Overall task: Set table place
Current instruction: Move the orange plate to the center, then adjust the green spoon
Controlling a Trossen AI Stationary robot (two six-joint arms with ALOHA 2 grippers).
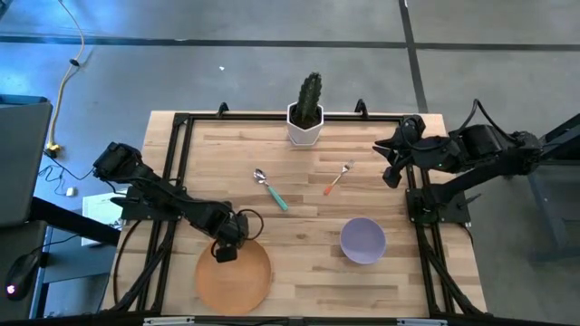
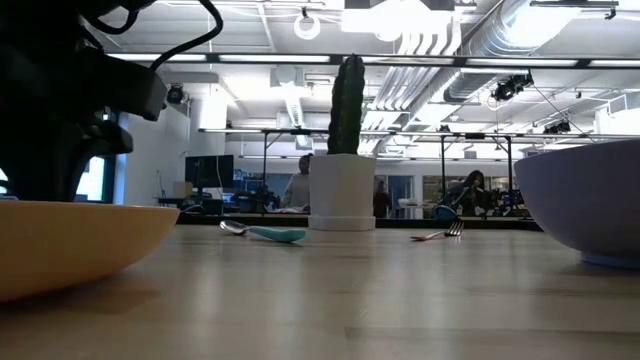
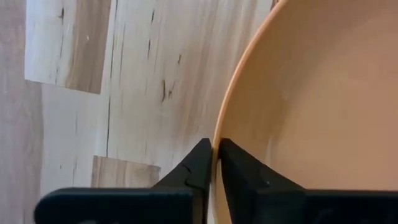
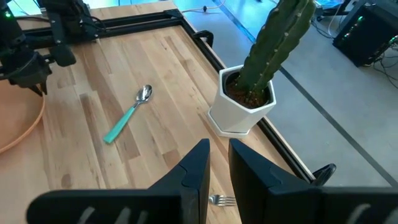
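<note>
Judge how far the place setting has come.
Done: nothing arranged yet. In hand: the left gripper pinches the orange plate's rim. Left: the lilac bowl, spoon and fork lie scattered, apart from the plate; the right gripper waits at the table's right edge.

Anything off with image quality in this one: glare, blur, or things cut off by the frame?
High view: blue glare on the floor at top left, the table evenly lit. Low view: bright ceiling lights behind the cactus; the orange plate and lilac bowl loom soft and cropped at the edges. Left wrist view: left end effector closed on the plate's rim, so close that little else shows.
</note>
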